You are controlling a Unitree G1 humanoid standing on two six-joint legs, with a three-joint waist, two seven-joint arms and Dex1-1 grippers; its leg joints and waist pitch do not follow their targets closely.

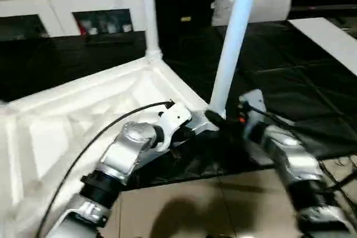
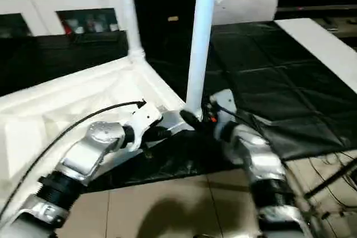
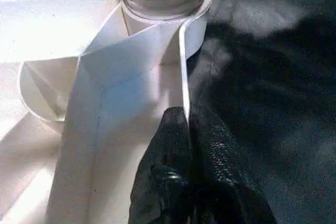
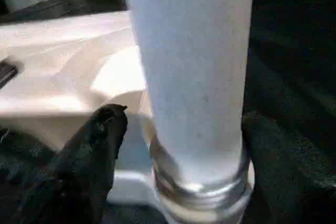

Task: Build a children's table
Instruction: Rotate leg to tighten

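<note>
The white tabletop point(image 1: 83, 121) is seen lying upside down on a black floor mat point(image 1: 290, 82), ribbed underside up. Two white legs are seen standing upright in corner sockets: the far leg point(image 1: 149, 15) at the far corner, the near leg point(image 1: 231, 43) at the corner nearest the grippers. The left gripper point(image 3: 186, 129) is seen with its jaws pressed together, pinching the tabletop's thin side wall just beside the near socket point(image 3: 168, 11). The right gripper point(image 4: 194, 129) is placed at the base of the near leg, its jaws spread to either side of the tube, apart from it. A white cabinet point(image 1: 61, 4) with glass doors stands behind. No brand, label or writing can be read on any part.
</note>
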